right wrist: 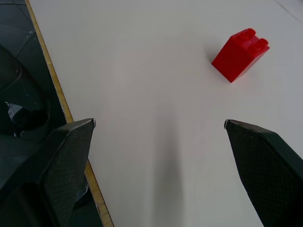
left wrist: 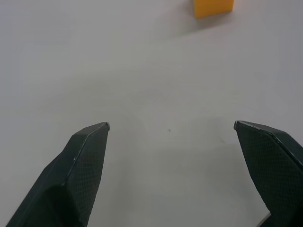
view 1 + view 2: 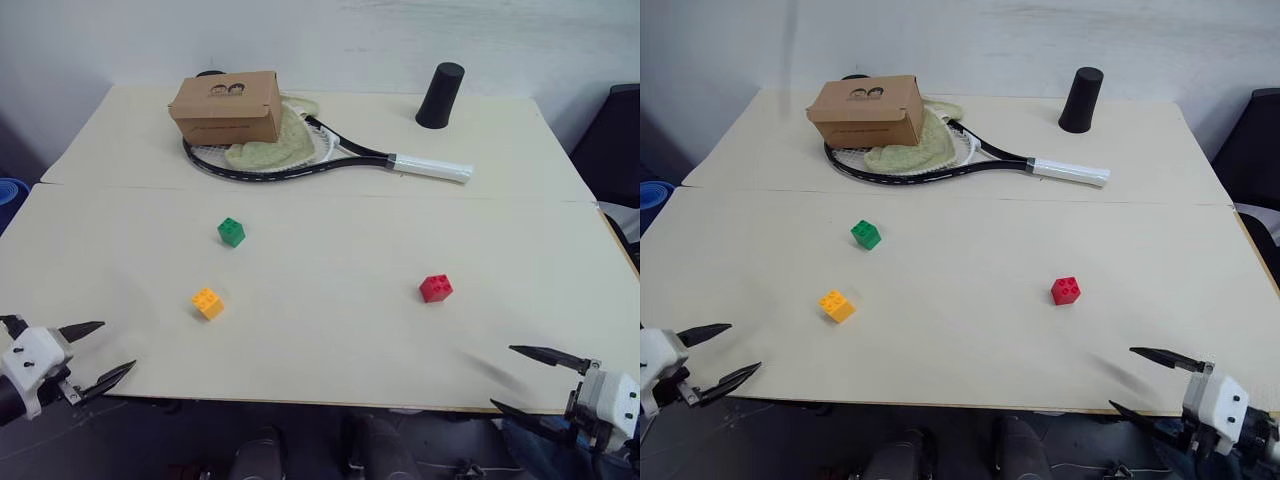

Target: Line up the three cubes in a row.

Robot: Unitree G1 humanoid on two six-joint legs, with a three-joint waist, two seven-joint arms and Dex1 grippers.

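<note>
On the table (image 3: 330, 340), the three cubes are set apart from one another and no row is formed. The green cube (image 3: 231, 232) is placed left of centre, farthest from the robot of the three. The yellow cube (image 3: 207, 303) is found nearer the robot and slightly to the left of the green one, close to it but not touching. The red cube (image 3: 435, 288) is set well apart on the right, at about the same depth as the yellow one.

Near the front edge on the left, the left gripper (image 3: 103, 352) is held over the table with its fingers spread wide and nothing between them; in its wrist view the yellow cube (image 2: 213, 7) is seen ahead, well beyond the fingertips (image 2: 93, 137). At the front right corner, the right gripper (image 3: 520, 379) is likewise held wide open and empty, over the table's edge; in its wrist view the red cube (image 1: 240, 54) is seen ahead and to one side, clear of the fingertips (image 1: 246, 135).

Across the far half of the table, a racket (image 3: 350, 155) is laid flat, with a cardboard box (image 3: 228, 107) and a pale green cloth (image 3: 285, 142) resting on its head. A black cylinder (image 3: 440, 95) is stood upright at the far right, apart from the racket's white handle.
</note>
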